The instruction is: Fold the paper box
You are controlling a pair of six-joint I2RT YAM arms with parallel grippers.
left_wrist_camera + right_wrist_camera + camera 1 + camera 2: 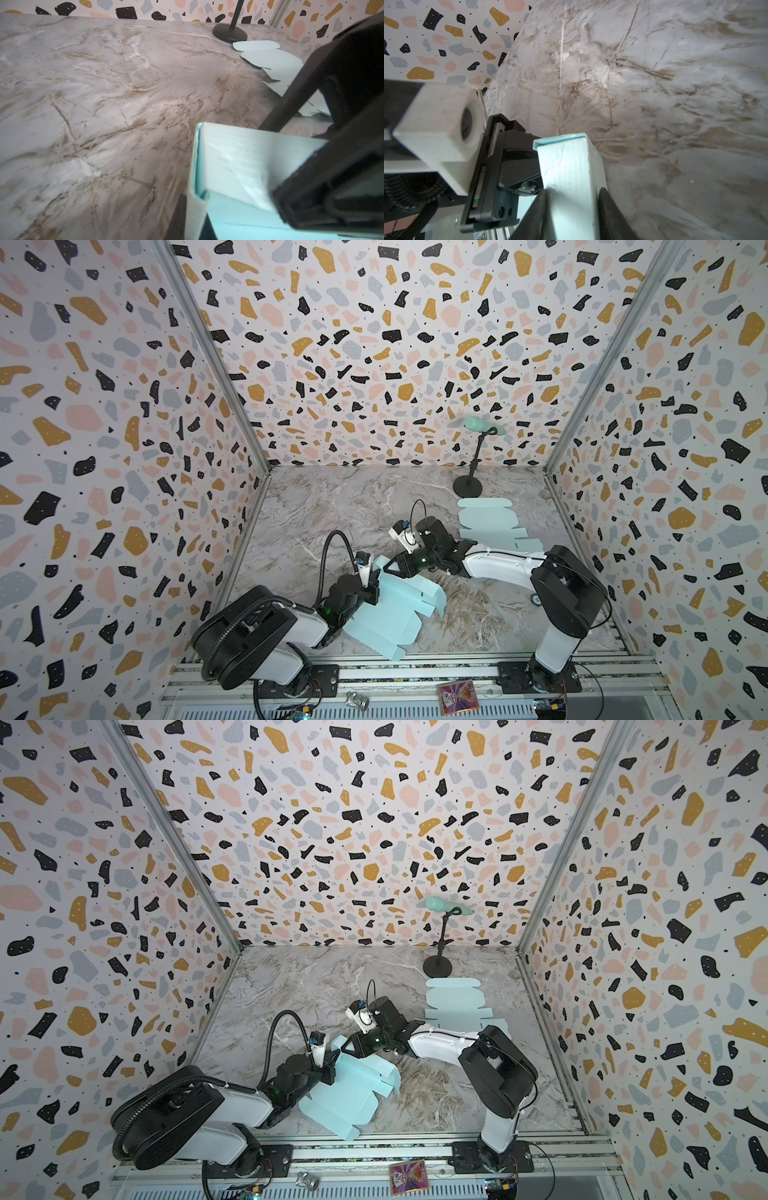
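Note:
The paper box (390, 608) (345, 1096) is a pale teal cardboard blank, partly folded, lying near the table's front middle. One side wall (234, 164) stands raised and doubled over. My left gripper (372, 590) (329, 1070) is shut on the near end of that wall, with the thin fold pinched low down (193, 226). My right gripper (389, 568) (347, 1047) reaches in from the right and straddles the same wall (566, 166) farther along. In the right wrist view both fingers (537, 216) lie against the wall's faces around the gripper's middle (572, 212).
A stack of flat teal blanks (492, 522) lies at the back right, partly under the right arm. Behind it stands a black stand (468, 486) holding a mint cylinder (484, 427). Patterned walls close three sides. A card (457, 697) and a small metal part (357, 700) lie on the front rail.

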